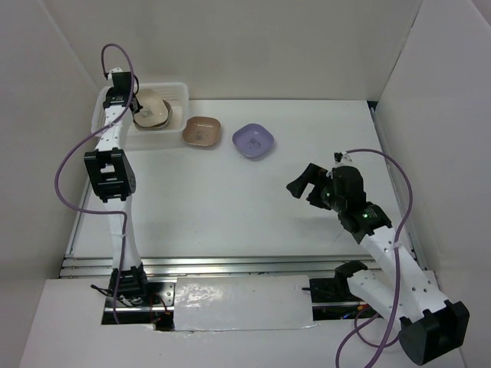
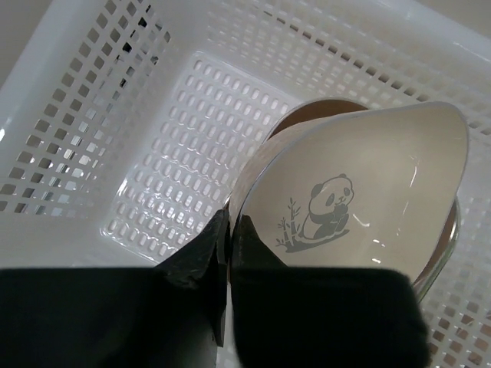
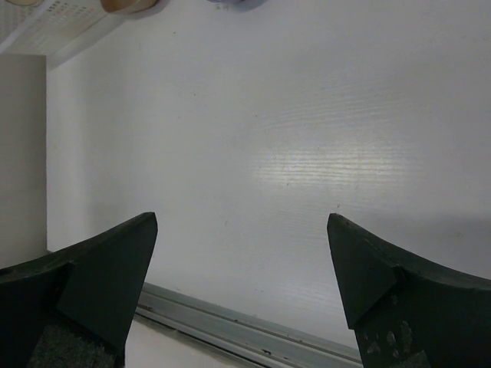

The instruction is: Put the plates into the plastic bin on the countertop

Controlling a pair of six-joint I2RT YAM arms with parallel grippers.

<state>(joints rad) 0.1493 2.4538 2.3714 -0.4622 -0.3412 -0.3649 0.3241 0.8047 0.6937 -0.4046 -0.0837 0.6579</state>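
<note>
My left gripper (image 2: 232,218) is shut on the rim of a cream plate (image 2: 360,199) with a grey panda print, holding it tilted inside the white plastic bin (image 2: 115,115) over other plates stacked there. From above, the left gripper (image 1: 136,103) and the cream plate (image 1: 152,113) sit in the bin (image 1: 175,90) at the table's back left. A brown plate (image 1: 202,132) and a purple plate (image 1: 253,140) lie on the countertop (image 1: 230,199) just right of the bin. My right gripper (image 1: 301,184) is open and empty above the table's right half; its wrist view (image 3: 242,222) shows bare countertop.
White walls enclose the table on the left, back and right. A metal rail (image 1: 230,264) runs along the front edge and shows in the right wrist view (image 3: 245,330). The bin's corner (image 3: 54,19) shows at the top left of that view.
</note>
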